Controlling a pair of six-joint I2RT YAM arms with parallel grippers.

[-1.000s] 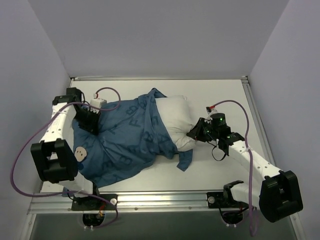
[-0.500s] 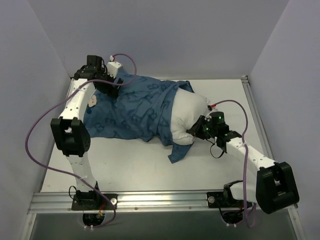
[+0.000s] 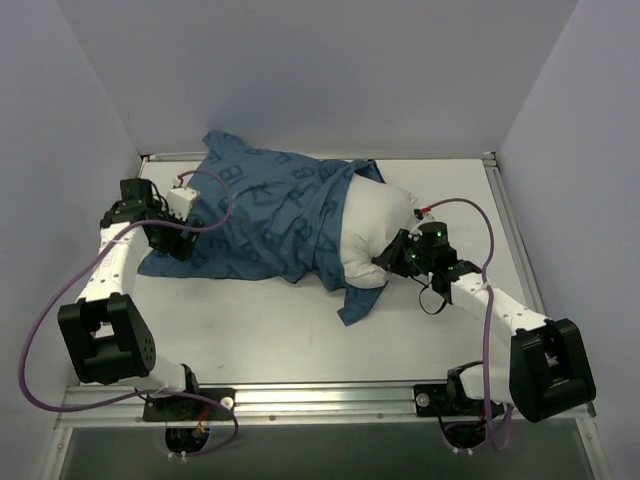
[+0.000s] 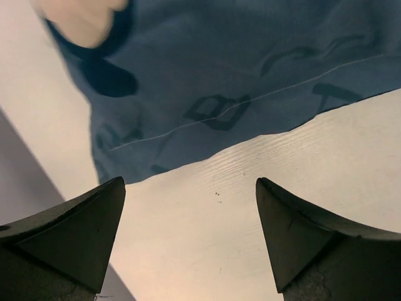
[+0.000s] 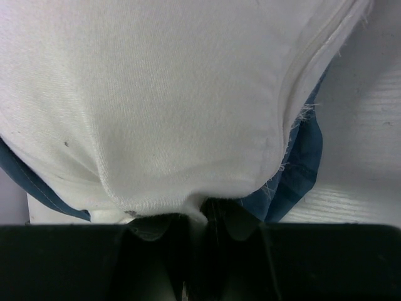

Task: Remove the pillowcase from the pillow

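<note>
I am reading the left gripper (image 3: 168,236) at 9 o'clock on the table (image 3: 250,330). Its jaws are standing wide over the near-left edge of the pillowcase (image 3: 265,215) and gripping nothing. The pillowcase is lying spread from 9 to 12 o'clock, covering the left part of the pillow (image 3: 375,235), whose white end is protruding toward 3 o'clock. The right gripper (image 3: 388,262) is pinching that end's lower edge, with its jaws nearly closed on the pillow fabric.

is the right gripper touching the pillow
Touching. The right wrist view shows the right gripper shut on a pinch of the white pillow fabric.
</note>
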